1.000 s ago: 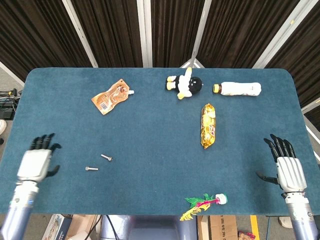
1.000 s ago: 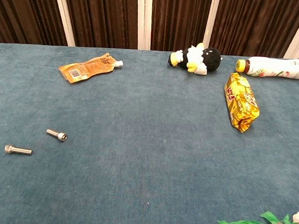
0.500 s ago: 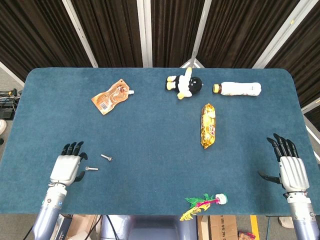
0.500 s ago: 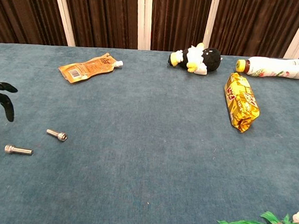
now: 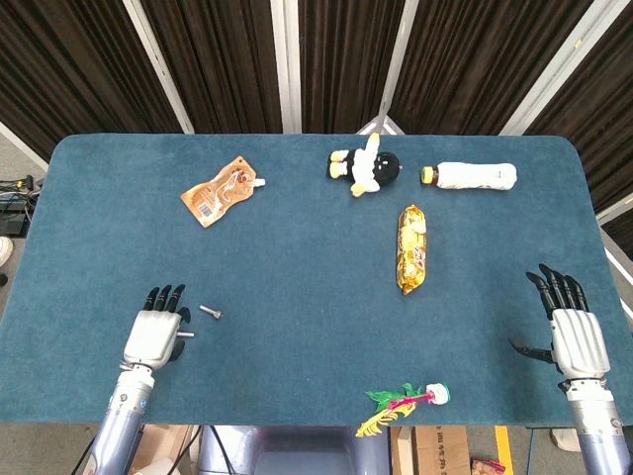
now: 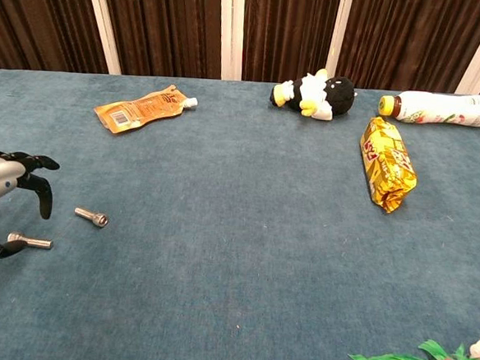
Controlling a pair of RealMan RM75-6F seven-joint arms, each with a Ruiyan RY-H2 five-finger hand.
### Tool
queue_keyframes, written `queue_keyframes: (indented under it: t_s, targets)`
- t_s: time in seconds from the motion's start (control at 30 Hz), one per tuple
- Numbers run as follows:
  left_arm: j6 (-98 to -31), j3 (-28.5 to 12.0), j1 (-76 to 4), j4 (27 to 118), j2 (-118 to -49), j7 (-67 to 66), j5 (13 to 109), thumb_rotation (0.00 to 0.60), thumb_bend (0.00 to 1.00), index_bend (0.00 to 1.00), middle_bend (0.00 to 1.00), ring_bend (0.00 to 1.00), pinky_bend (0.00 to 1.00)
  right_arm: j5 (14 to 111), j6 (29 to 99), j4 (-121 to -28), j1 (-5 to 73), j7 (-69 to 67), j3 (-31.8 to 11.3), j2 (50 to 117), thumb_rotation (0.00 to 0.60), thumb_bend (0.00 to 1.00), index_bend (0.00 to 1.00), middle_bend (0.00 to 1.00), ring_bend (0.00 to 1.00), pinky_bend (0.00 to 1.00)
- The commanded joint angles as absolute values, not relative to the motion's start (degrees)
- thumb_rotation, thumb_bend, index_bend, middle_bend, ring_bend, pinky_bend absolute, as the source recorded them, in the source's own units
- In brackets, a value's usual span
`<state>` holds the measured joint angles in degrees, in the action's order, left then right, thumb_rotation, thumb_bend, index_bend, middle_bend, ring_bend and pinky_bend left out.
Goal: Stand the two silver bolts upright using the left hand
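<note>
Two small silver bolts lie flat on the blue table (image 5: 297,257) near its front left. One bolt (image 5: 210,313) (image 6: 91,217) lies free. The other bolt (image 5: 185,334) (image 6: 31,240) pokes out from under my left hand (image 5: 156,334) (image 6: 0,196). That hand hovers over it with fingers (image 6: 41,191) arched and apart, its thumb tip close to the bolt's head; contact cannot be told. My right hand (image 5: 574,334) hovers at the table's right edge, fingers spread, holding nothing.
An orange pouch (image 5: 220,191) lies at the back left. A black-and-white plush (image 5: 366,168), a white bottle (image 5: 475,175) and a yellow snack pack (image 5: 411,247) lie at the back right. A green and pink feather toy (image 5: 406,400) sits at the front edge.
My left hand has moved right from the table's left edge and now hangs over the nearer bolt. Both bolts still lie where they were. The right hand barely moved.
</note>
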<state>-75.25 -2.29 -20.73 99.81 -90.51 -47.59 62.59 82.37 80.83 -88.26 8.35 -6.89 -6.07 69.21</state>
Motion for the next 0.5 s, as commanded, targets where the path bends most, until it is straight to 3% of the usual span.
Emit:
queue_keyframes:
  t_s: [0.03, 0.5]
  targets:
    - [-75.46, -1.79, -20.79, 98.82, -91.35, -48.02, 62.92, 0.6, 0.46, 0.43, 0.04, 0.0, 0.0, 82.4, 80.82, -88.26, 8.36, -6.98, -6.08, 69.21, 0.6, 0.11, 0.14, 0.07, 0.04, 0.0]
    - [-75.54, -1.15, -21.3, 93.63, -95.36, -49.0, 63.66, 0.6, 0.49, 0.5, 0.05, 0.0, 0.0, 82.09, 80.53, -88.14, 8.38, -7.55, -6.22, 69.12, 0.6, 0.11, 0.14, 0.07, 0.04, 0.0]
